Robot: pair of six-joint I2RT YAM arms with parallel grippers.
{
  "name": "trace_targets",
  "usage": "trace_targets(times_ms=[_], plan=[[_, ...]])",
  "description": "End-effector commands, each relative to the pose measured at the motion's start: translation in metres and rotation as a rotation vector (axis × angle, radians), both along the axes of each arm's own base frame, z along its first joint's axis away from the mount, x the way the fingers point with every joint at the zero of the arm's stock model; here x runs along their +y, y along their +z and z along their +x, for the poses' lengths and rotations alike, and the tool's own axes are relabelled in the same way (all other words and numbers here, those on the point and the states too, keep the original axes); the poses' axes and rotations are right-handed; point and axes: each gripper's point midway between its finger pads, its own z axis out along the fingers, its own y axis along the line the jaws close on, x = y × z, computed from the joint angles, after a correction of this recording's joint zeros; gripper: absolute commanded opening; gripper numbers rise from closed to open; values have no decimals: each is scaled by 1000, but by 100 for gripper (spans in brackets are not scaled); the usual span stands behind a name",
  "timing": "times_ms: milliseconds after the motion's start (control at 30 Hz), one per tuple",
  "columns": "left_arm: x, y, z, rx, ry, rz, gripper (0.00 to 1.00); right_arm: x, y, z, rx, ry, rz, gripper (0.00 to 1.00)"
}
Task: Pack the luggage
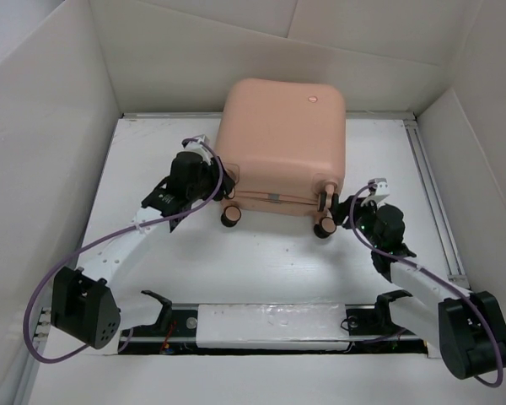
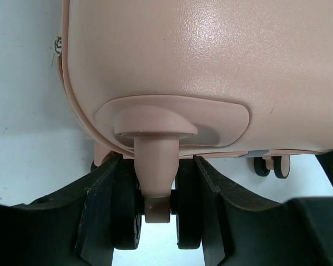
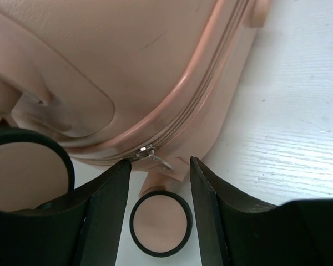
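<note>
The peach-pink luggage [image 1: 282, 139] lies shut on the white table with its wheels toward the arms and its round emblem [image 1: 312, 99] facing up. My left gripper [image 1: 223, 199] is at the near left corner. In the left wrist view my left gripper [image 2: 157, 162] is shut on the black twin wheel [image 2: 127, 221], with a finger pressed on each side and the pink stem [image 2: 155, 160] between. My right gripper [image 1: 341, 207] is at the near right corner. In the right wrist view it [image 3: 158, 165] stands open, with the silver zipper pull [image 3: 157, 159] and a wheel [image 3: 161, 221] between its fingers [image 3: 108, 205], which touch neither.
White walls box in the table [image 1: 261, 261] on three sides. A metal rail [image 1: 430, 186] runs along the right edge. The arm bases and a white bar [image 1: 270, 325] sit along the near edge. Another wheel [image 3: 28, 172] shows left of the right gripper.
</note>
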Motion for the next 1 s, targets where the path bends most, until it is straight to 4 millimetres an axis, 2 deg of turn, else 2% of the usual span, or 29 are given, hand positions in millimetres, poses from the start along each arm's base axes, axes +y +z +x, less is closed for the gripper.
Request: trace_targets(times_ms=[0,33,133,167,233,267,333,467,567,633,700,767,833,867,900,967], plan=[[-11,59,-5,-153,-44,-128,0,18,32,3,-109,129,-5,53],[-12,61,-4,-163,-45,-132,0,18,35,3,-119,129,-3,55],[-14,49,-7,-144,-58,-142,0,17,35,5,-126,132,-24,55],[-16,52,-6,-154,-67,-151,0,17,35,5,-126,132,-24,55],[-16,48,-7,-146,-67,-148,0,16,40,10,-137,137,-32,49],[-16,48,-7,-146,-67,-148,0,17,32,11,-111,137,-35,44],[-16,45,-7,-146,-67,-148,0,17,37,15,-120,137,-34,41],[-16,45,-7,-146,-67,-148,0,9,28,22,-94,79,-47,36],[-16,45,-7,-146,-67,-148,0,5,35,26,-116,43,-29,34],[-16,41,-8,-138,-66,-144,0,6,37,29,-121,39,-3,32],[-17,48,-9,-156,-78,-158,0,10,36,30,-118,55,14,29],[-18,47,-12,-154,-87,-161,0,12,33,31,-117,52,44,23],[-18,49,-11,-163,-87,-165,0,8,38,34,-135,21,63,16],[-18,52,-12,-171,-88,-168,0,4,33,33,-119,-6,76,15],[-17,48,-13,-163,-87,-165,0,-3,36,36,-129,-50,74,13],[-17,47,-13,-163,-87,-165,0,-9,39,37,-141,-92,84,16]])
